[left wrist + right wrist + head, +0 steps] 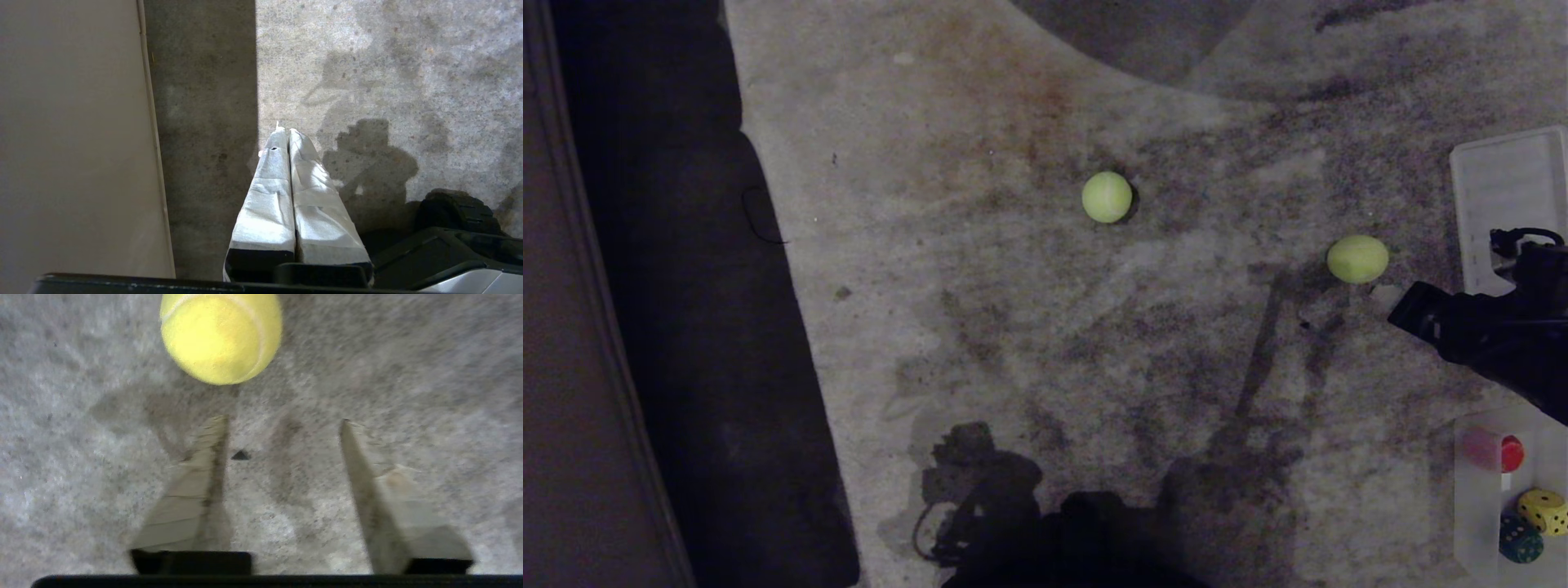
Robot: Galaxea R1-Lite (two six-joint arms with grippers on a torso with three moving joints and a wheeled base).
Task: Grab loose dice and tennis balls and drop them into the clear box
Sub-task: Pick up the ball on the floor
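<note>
Right claw [282, 420] spread wide, empty, low over floor; left claw [286, 132] pressed together, parked.

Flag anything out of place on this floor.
Two tennis balls lie loose on the stained floor, outside the clear box. The open right end effector sits beside the nearer one.

You've got stained grey carpet [1013, 351], dark strip [686, 327] along left edge, pale wall [73, 143] beyond, hard shadows.
</note>
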